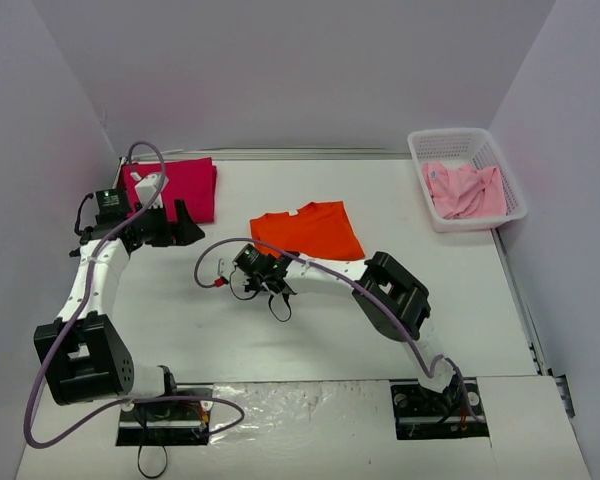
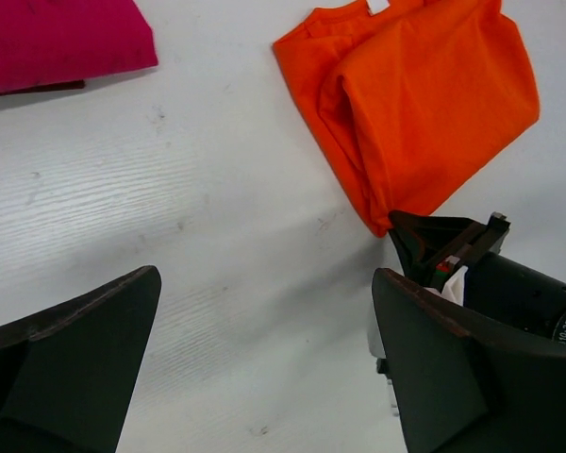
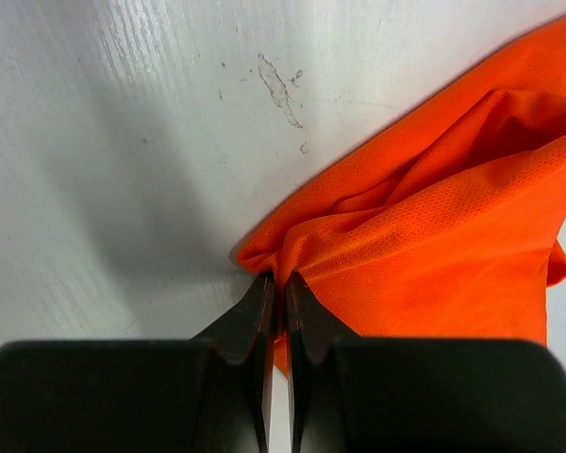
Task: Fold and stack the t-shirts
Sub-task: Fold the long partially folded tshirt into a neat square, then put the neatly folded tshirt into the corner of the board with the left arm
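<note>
The bright orange t-shirt (image 1: 310, 230) lies partly folded in the middle of the table, also seen in the left wrist view (image 2: 424, 123). My right gripper (image 3: 283, 278) is shut on a bunched near corner of the orange t-shirt (image 3: 434, 217); from above, the right gripper (image 1: 262, 252) sits at the shirt's near-left edge. The magenta-red t-shirt (image 1: 180, 185) lies folded at the back left. Just in front of it, my left gripper (image 1: 175, 232) hangs open over bare table, with nothing between its jaws (image 2: 266, 278). The pale pink t-shirt (image 1: 465, 190) lies crumpled in the basket.
A white lattice basket (image 1: 450, 133) stands at the back right corner against the wall. Grey walls close in the table on the left, back and right. The right arm's elbow (image 1: 395, 290) rests low over the table's centre right.
</note>
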